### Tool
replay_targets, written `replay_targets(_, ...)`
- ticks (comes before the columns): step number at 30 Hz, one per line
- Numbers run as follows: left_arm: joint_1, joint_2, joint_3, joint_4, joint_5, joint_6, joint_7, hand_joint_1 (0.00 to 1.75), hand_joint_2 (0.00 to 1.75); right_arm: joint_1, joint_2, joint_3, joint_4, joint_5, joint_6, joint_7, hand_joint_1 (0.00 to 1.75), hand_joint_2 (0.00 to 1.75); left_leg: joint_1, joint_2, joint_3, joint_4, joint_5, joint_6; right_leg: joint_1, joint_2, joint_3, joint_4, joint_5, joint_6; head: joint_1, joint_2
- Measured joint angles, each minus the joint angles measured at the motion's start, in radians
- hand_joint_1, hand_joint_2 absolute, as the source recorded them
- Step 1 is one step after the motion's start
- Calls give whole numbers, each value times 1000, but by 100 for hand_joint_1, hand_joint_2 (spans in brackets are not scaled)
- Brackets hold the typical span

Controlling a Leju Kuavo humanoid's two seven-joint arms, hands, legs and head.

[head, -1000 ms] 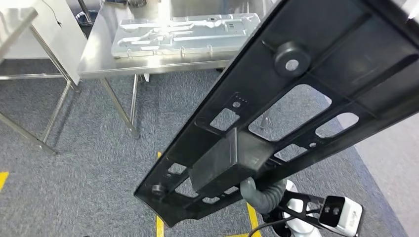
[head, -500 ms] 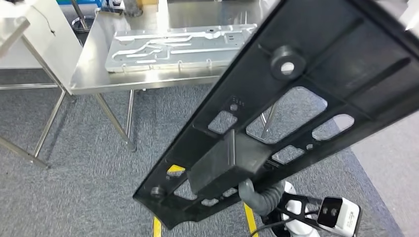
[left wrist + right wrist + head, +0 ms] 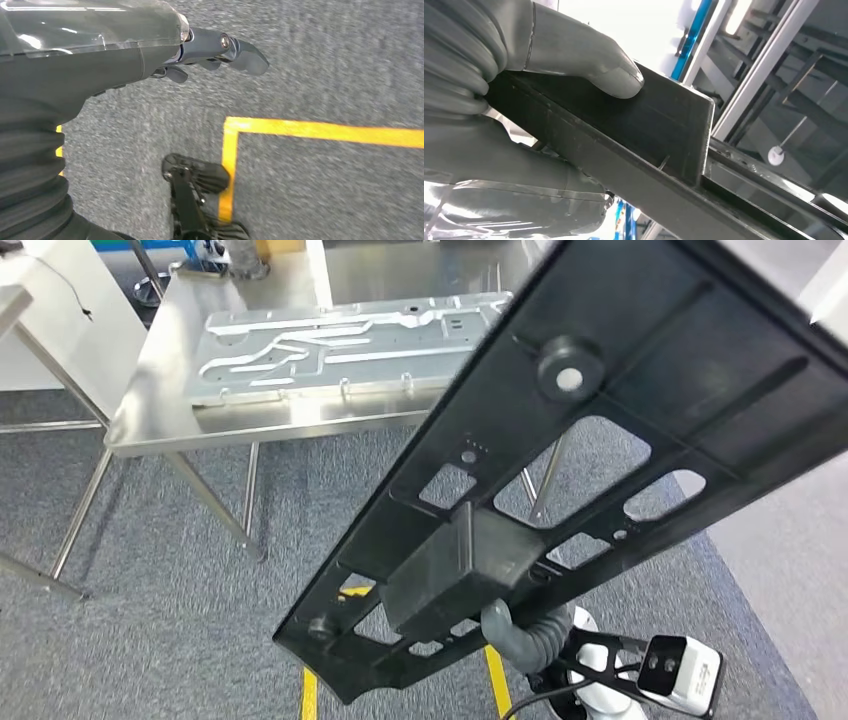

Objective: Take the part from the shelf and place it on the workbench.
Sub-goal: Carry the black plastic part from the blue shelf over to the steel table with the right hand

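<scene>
The black part [image 3: 600, 450], a long flat frame with cut-out windows, is carried in the air above the grey carpet [image 3: 150, 620]. Its long axis runs diagonally, low near end close to the robot, far end rising toward the right over the near right corner of the steel workbench [image 3: 160, 410]. The right hand [image 3: 549, 55] grips the part's boxy block, thumb pressed on top. The left hand [image 3: 215, 50] hangs over the carpet, fingers apart, holding nothing. A silver plate [image 3: 330, 345] lies on the workbench.
</scene>
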Motion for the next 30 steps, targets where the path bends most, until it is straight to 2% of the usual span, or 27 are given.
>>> replay_targets(2, -2, -1, 2, 0, 0, 0, 1, 0, 175, -4, 1, 0, 3, 0, -3, 7, 175, 175, 0, 2, -78, 124, -28, -3, 3, 0, 22, -4, -15, -11, 0, 0)
replay_targets(4, 1, -1, 7, 0, 0, 1, 2, 0, 175, -5, 1, 0, 9, 1, -10, 17, 175, 175, -1, 2, -161, 214, -87, -2, 8, 2, 43, -4, -35, -17, 0, 0)
replay_targets(5, 2, -1, 10, 0, -1, 1, 2, 0, 175, -6, 1, 0, 13, 3, -15, 20, 175, 175, -3, 2, -187, 221, -105, 3, 12, 3, 56, -4, -46, -19, 0, 0)
replay_targets(6, 3, -1, 12, 0, -2, 1, 3, 0, 175, -8, 1, 0, 16, 7, -21, 22, 175, 175, -5, 3, -198, 198, -101, 9, 16, 4, 71, -4, -57, -20, 0, 0)
replay_targets(7, 3, -1, 14, 0, -4, 1, 3, 0, 175, -10, 1, 0, 19, 11, -26, 25, 175, 175, -10, 6, -199, 151, -69, 20, 20, 1, 87, -5, -70, -21, 0, 0)
replay_targets(9, 4, 1, 17, 0, -6, 1, 3, 0, 175, -13, 1, 0, 25, 20, -33, 31, 175, 175, -30, 32, -189, 35, 51, 51, 26, -6, 117, -6, -95, -21, 0, 0)
replay_targets(10, 4, 2, 18, 0, -8, 1, 3, 0, 175, -14, 2, 0, 28, 22, -36, 35, 175, 175, -39, 42, -184, -4, 98, 61, 30, -11, 128, -7, -107, -19, 0, 0)
replay_targets(11, 4, 2, 19, 0, -9, 1, 2, 0, 175, -14, 2, 0, 31, 24, -39, 39, 175, 175, -45, 46, -180, -27, 127, 67, 32, -14, 138, -5, -115, -15, 0, 0)
replay_targets(13, 2, 1, 20, 0, -11, 0, 1, 0, 175, -16, 2, 1, 35, 26, -46, 47, 175, 175, -40, 32, -161, -40, 129, 65, 34, -19, 147, 8, -117, -4, 0, 0)
replay_targets(14, 1, 0, 21, 0, -12, 0, 0, 0, 175, -17, 2, 1, 37, 26, -49, 48, 175, 175, -36, 26, -148, -49, 128, 66, 34, -18, 142, 31, -111, 2, 0, 0)
replay_targets(16, 1, -2, 21, 0, -14, -1, -2, 0, 175, -19, 2, 1, 41, 27, -58, 46, 175, 175, -28, 17, -122, -63, 120, 69, 29, -9, 92, 118, -114, 16, 0, 0)
replay_targets(17, 0, -3, 21, 0, -15, -3, -3, 0, 175, -18, 1, 1, 43, 30, -62, 43, 175, 175, -26, 14, -113, -67, 113, 70, 24, -5, 52, 175, -130, 24, 0, 0)
replay_targets(18, 1, -4, 21, 0, -16, -4, -4, 0, 175, -16, 1, 1, 45, 36, -68, 37, 175, 175, -24, 11, -104, -68, 105, 69, 17, -2, 8, 225, -159, 31, 0, 0)
replay_targets(19, 1, -5, 22, 0, -18, -5, -4, 0, 175, -13, 1, 1, 46, 45, -73, 31, 175, 175, -21, 8, -94, -69, 95, 66, 10, -2, -30, 257, -187, 38, 0, 0)
replay_targets(20, 2, -6, 22, 0, -20, -6, -4, 0, 175, -9, 0, 1, 47, 53, -78, 25, 175, 175, -18, 5, -81, -69, 84, 63, 4, -2, -56, 265, -206, 44, 0, 0)
replay_targets(21, 2, -7, 22, 0, -21, -6, -4, 0, 175, -4, 0, 1, 45, 60, -82, 21, 175, 175, -15, 2, -66, -69, 72, 59, -2, -2, -68, 246, -204, 50, 0, 0)
replay_targets(22, 2, -8, 23, 0, -23, -6, -4, 0, 175, 1, 0, 1, 42, 65, -84, 18, 175, 175, -12, 0, -48, -69, 58, 55, -7, -2, -68, 201, -175, 54, 0, 0)
replay_targets(24, 4, -10, 23, 0, -24, -6, -4, 0, 175, 13, -3, 0, 31, 69, -83, 14, 175, 175, -8, -3, -19, -67, 30, 42, -13, -3, -56, 84, -58, 55, 0, 0)
replay_targets(25, 4, -12, 24, 0, -24, -6, -5, 0, 175, 19, -5, -1, 25, 70, -83, 12, 175, 175, -8, -4, -9, -67, 17, 35, -12, -3, -52, 45, -10, 51, 0, 0)
replay_targets(26, 5, -12, 25, 0, -24, -5, -5, 0, 175, 24, -7, -2, 19, 70, -82, 12, 175, 175, -8, -4, -1, -68, 8, 26, -10, -3, -51, 23, 20, 43, 0, 0)
replay_targets(27, 4, -13, 26, 0, -23, -5, -6, 0, 175, 27, -10, -3, 13, 69, -82, 12, 175, 175, -8, -3, 8, -67, 4, 18, -6, -1, -49, 18, 25, 33, 0, 0)
replay_targets(29, 3, -14, 29, 0, -23, -5, -7, 0, 175, 28, -12, -6, 3, 66, -80, 13, 175, 175, -6, 0, 12, -52, 9, 5, -6, 2, -30, 10, 15, 14, 0, 0)
replay_targets(30, 1, -15, 30, 0, -23, -5, -8, 0, 175, 27, -13, -7, 0, 64, -78, 13, 175, 175, -5, 1, -1, -20, 13, 0, -7, 2, -15, 5, 8, 6, 0, 0)
